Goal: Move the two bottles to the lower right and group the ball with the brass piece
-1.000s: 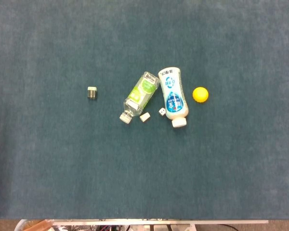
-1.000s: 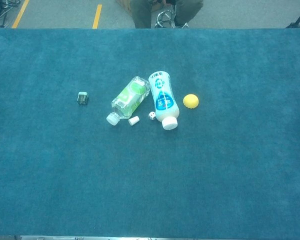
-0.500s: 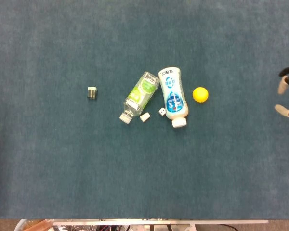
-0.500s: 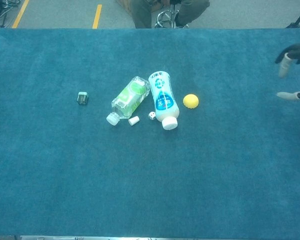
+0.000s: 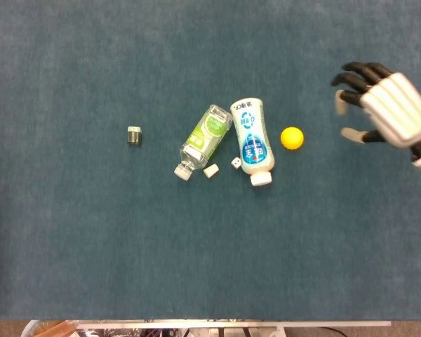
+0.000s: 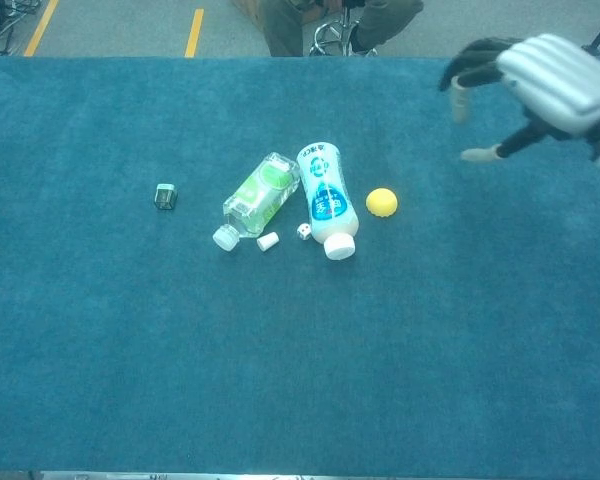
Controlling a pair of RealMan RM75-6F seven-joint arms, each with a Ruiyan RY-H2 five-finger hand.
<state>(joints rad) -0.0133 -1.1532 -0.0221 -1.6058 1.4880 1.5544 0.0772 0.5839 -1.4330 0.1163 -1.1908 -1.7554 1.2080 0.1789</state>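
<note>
Our right hand [image 5: 386, 105] hangs above the desk [image 5: 91, 267], right of the ball [image 5: 292, 137], fingers [image 5: 354, 74] spread and grasping nothing; our left hand is out of sight. The ball rests just right of the white bottle [image 5: 251, 139], which lies touching the clear bottle [image 5: 205, 139] at their upper ends. The brass piece [image 5: 134, 135] sits well apart to the left. We judge the ball the likely first target. It could roll if our fingers brush it before closing, perhaps into the white bottle. A die [image 5: 235, 163] and a small cap [image 5: 211, 170] lie between the bottle necks; sweeping the bottles could scatter them.
</note>
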